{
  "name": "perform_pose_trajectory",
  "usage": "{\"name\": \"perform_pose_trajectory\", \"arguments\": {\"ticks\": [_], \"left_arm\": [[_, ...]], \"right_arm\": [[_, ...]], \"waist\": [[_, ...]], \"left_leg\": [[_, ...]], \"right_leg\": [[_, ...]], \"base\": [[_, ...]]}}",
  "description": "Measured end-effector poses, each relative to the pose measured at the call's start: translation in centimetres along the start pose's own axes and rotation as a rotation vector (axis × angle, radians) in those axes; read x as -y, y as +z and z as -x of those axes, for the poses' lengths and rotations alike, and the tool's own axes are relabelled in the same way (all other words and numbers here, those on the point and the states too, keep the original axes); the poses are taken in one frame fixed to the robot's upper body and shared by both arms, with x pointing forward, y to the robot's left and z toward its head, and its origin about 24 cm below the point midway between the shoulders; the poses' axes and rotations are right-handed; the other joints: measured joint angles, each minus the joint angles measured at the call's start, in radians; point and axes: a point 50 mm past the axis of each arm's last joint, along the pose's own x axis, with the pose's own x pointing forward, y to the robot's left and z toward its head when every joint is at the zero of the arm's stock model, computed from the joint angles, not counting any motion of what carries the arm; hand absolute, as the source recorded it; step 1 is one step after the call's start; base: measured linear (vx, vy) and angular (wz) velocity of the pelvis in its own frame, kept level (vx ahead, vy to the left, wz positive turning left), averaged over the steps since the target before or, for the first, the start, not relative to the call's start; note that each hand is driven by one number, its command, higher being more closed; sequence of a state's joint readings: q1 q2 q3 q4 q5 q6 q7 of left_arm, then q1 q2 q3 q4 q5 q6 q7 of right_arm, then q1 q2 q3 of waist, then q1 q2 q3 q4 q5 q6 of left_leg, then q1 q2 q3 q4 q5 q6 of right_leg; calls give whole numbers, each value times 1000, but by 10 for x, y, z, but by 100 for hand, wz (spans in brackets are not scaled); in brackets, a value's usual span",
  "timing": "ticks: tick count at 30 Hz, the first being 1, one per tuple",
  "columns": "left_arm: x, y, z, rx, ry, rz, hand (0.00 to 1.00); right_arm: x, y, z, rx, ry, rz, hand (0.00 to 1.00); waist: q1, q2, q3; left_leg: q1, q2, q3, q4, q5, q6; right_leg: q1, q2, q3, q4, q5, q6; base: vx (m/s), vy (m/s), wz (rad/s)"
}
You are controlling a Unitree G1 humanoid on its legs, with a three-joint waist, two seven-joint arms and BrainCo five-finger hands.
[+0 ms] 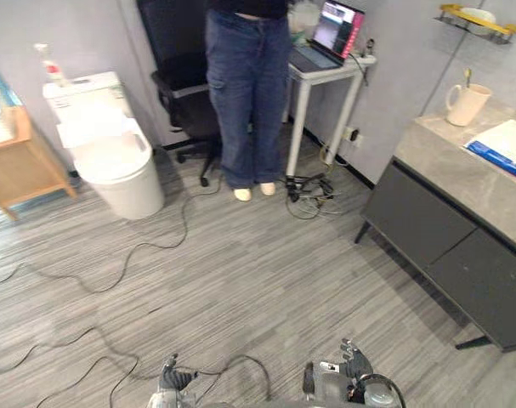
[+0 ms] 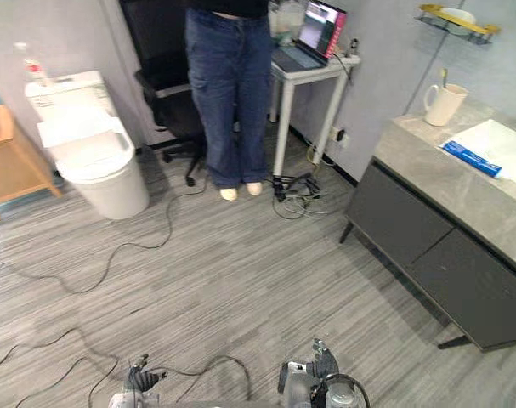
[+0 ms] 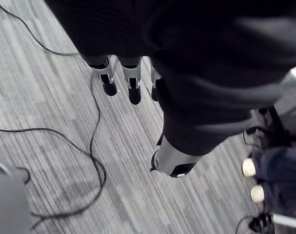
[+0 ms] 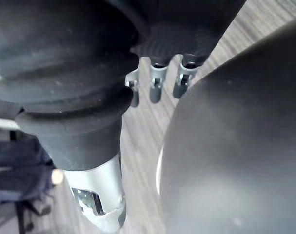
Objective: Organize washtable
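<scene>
Hands, both low over the floor [image 1: 240,280]: left hand [image 3: 133,87] with fingers straight and apart from the thumb, holding nothing; right hand [image 4: 156,85] likewise slack and empty.

Washtable [image 1: 445,166], to the robot's right and well apart from both hands: grey stone top on a dark cabinet. Its long axis runs along the right wall, near to far, with the cabinet fronts facing the open room.

On the top: white sheet [image 1: 513,140] with a blue packet [image 1: 496,158] at its near edge. Beyond these, mug [image 1: 467,104], upright, handle toward the room.

Step in hand, as judged: the approach, with nothing yet handled. The next move calls for turning right and closing on the table before either arm can reach.

Farther off: person [image 1: 247,93] standing; toilet [image 1: 113,157] to the left.
</scene>
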State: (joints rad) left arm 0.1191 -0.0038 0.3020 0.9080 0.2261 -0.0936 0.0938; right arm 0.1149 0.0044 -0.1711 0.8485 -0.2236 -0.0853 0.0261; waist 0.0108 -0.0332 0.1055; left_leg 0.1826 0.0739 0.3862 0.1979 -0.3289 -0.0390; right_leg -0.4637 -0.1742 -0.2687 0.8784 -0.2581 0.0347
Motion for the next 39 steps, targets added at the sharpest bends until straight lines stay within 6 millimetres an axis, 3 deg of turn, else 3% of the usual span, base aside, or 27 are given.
{"name": "perform_pose_trajectory", "arguments": {"ticks": [2,4,5,6,8,9,10,11,12,13,15,16,18,19,21,22,23,24,25,27,30,32,33,34,35,37,39], "left_arm": [[16,10,-2,23,-48,-14,0],[21,17,-4,42,-66,-26,0],[22,15,-4,28,-67,-20,0],[25,19,-5,37,-72,-1,0],[32,24,-5,47,-81,19,0],[31,18,-3,29,-71,47,0],[24,16,-3,26,-41,77,0],[22,17,-3,27,-35,83,0],[18,16,-3,25,-15,105,0],[11,14,-3,24,13,130,0],[3,4,0,-1,37,135,0],[3,-1,1,-14,37,138,0],[3,-3,4,-10,41,172,0],[3,-1,3,1,43,175,0],[4,1,3,12,39,173,0],[6,4,3,20,34,177,0],[10,2,3,11,24,177,0],[13,0,4,3,14,181,0],[11,5,0,9,19,178,0],[13,8,0,20,9,174,0],[9,3,1,0,17,176,0],[10,-1,2,-18,13,167,0],[10,0,2,-16,7,156,0],[10,3,1,-7,-1,135,0],[11,5,0,-2,-7,131,0],[17,7,0,4,-25,121,0],[19,7,0,2,-33,112,0]], "right_arm": [[2,2,0,10,-7,3,0],[1,2,0,4,-4,4,0],[5,1,-1,1,-17,-3,0],[10,3,-1,1,-38,-12,0],[17,2,-1,-7,-65,-32,0],[16,-1,0,-18,-62,-31,0],[13,-3,0,-27,-54,-26,0],[12,-3,0,-30,-52,-28,0],[10,-6,1,-41,-49,-30,0],[7,-10,2,-58,-42,-32,0],[6,-14,2,-82,-40,-36,0],[6,-16,2,-90,-42,-37,0],[7,-20,3,-107,-55,-35,0],[8,-18,2,-109,-56,-31,0],[8,-18,2,-107,-53,-27,0],[7,-19,3,-109,-50,-28,0],[6,-19,3,-105,-44,-16,0],[9,-19,3,-103,-45,-6,0],[1,-20,3,-111,-20,1,0],[-3,-22,4,-113,-7,3,0],[-3,-24,4,-124,-6,-1,0],[-3,-24,4,-121,2,-4,0],[-3,-21,4,-108,6,-10,0],[-2,-21,4,-106,0,-18,0],[0,-21,4,-109,-5,-23,0],[6,-23,4,-117,-26,-36,0],[7,-23,4,-115,-28,-33,0]], "waist": [[-3,13,1],[1,5,-1],[-1,23,-2],[-3,36,-2],[-11,45,1],[-12,55,0],[-10,75,4],[-8,81,1],[1,75,3],[6,60,12],[7,49,13],[9,43,15],[29,50,8],[39,53,6],[49,51,7],[60,44,5],[60,62,-2],[61,83,-6],[53,38,-12],[59,23,-20],[61,12,-24],[62,12,-26],[61,9,-28],[56,6,-30],[58,-2,-34],[59,24,-22],[60,32,-28]], "left_leg": [[73,25,58,-51,10,-18],[124,27,88,-64,23,-56],[158,52,94,-47,32,-98],[156,70,100,8,94,-148],[145,74,80,112,225,-131],[97,103,45,293,349,-119],[-7,169,-17,593,381,-104],[-28,179,-29,643,382,-101],[-108,213,-56,819,383,-99],[-172,244,-54,929,366,-73],[-278,276,-54,994,311,-2],[-323,275,-63,984,289,23],[-419,238,-100,903,228,21],[-474,187,-134,789,173,16],[-507,118,-181,624,131,4],[-510,60,-234,424,137,-11],[-498,27,-307,208,173,-46],[-499,34,-333,144,242,-42],[-484,5,-282,160,230,-5],[-481,5,-241,197,169,20],[-408,3,-147,235,93,64],[-346,4,-85,221,56,75],[-320,4,-52,213,43,83],[-300,6,-31,203,35,89],[-284,7,-22,194,35,89],[-203,42,-5,147,36,87],[-155,83,-4,108,48,66]], "right_leg": [[-1,11,-175,-231,32,-50],[21,53,-284,-439,143,-139],[52,85,-288,-443,211,-237],[65,96,-275,-417,162,-238],[107,106,-255,-406,116,-230],[175,128,-239,-451,98,-228],[267,190,-183,-529,93,-224],[283,198,-172,-540,91,-225],[340,217,-124,-570,82,-225],[402,223,-73,-595,66,-212],[480,228,2,-637,53,-197],[501,227,43,-657,50,-192],[533,217,136,-689,46,-180],[557,200,216,-698,44,-163],[578,170,287,-710,39,-152],[584,141,329,-708,27,-129],[586,133,357,-703,8,-94],[589,137,374,-702,-6,-65],[591,91,405,-704,-11,-20],[578,77,436,-684,25,-22],[560,49,503,-579,30,-12],[496,43,525,-421,42,39],[419,41,522,-283,49,101],[349,39,500,-171,25,132],[324,36,474,-140,10,130],[283,25,343,-150,-37,83],[254,18,255,-213,-45,72]], "base": [[585,-70,-55],[595,-101,-58],[664,-112,-63],[793,-160,-63],[656,-176,-57],[715,-149,-114],[581,-108,-113],[505,-38,-121],[373,-20,-104],[463,-18,-116],[434,61,-109],[403,135,-137],[328,182,-142],[379,234,-136],[406,304,-143],[495,449,-163],[423,406,-147],[499,471,-120],[319,296,-79],[394,361,-71],[300,265,-78],[279,202,-103],[216,118,-77],[199,87,-65],[200,32,-43],[255,-43,-36],[242,-153,-22]]}}
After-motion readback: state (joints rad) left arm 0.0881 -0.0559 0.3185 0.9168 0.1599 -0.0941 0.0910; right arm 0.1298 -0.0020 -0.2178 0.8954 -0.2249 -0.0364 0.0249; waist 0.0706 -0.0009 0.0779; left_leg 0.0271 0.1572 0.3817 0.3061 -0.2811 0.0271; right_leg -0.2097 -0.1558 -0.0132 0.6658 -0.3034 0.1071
